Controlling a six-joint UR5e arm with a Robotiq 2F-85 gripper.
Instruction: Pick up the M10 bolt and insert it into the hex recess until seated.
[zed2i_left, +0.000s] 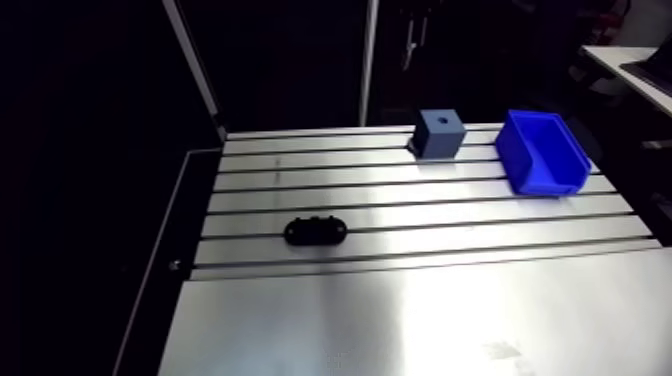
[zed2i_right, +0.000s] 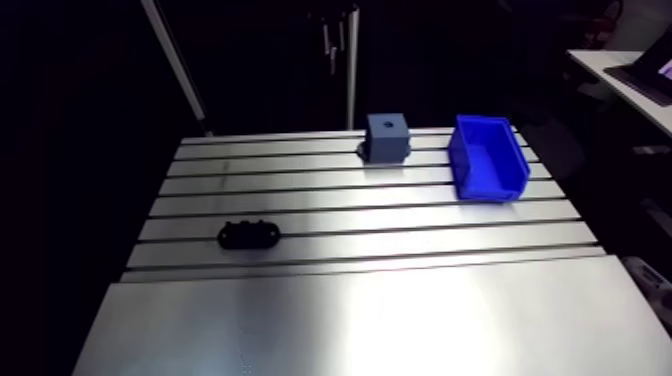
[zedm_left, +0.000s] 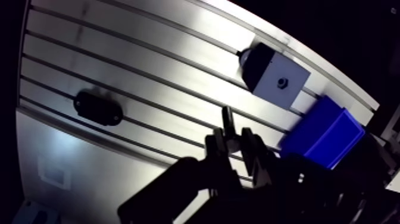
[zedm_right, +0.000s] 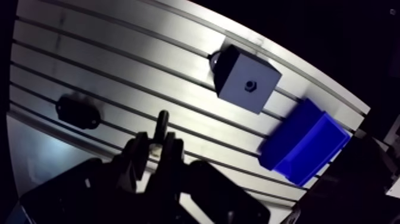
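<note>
we have the m10 bolt (zedm_right: 161, 121) pinched in the claw (zedm_right: 156, 139). in the wrist view the two fingers (zedm_right: 140, 150) stand narrow against a dark rod whose free end sticks out ahead of the tips. the grip hides which end is the head. held along the claw's own line, the bolt can go down end first, as a straight push into a hole wants.

the claw hangs high above the counter (zed2i_left: 400, 310), well apart from everything on it. the grey block (zed2i_left: 439, 132) stands upright near the far edge with the hex recess (zedm_right: 250, 85) in the middle of its top face, so the opening meets whatever comes from above. just beside the block sits a blue bin (zed2i_left: 541, 152), open side up. towards the front, alone on the slotted stretch, lies a black oval part (zed2i_left: 316, 230), which seems to have no role in this job.

we judge the pick-up done and the carry in hand. in the wrist view the recess lies ahead of the bolt's tip and off towards the bin's side. the next move therefore calls for travel over the block, squaring the bolt to the top face, then a slow descent. the risk is a slight tilt, or flats out of line with the hex, catching the bolt on the rim before it seats.
</note>
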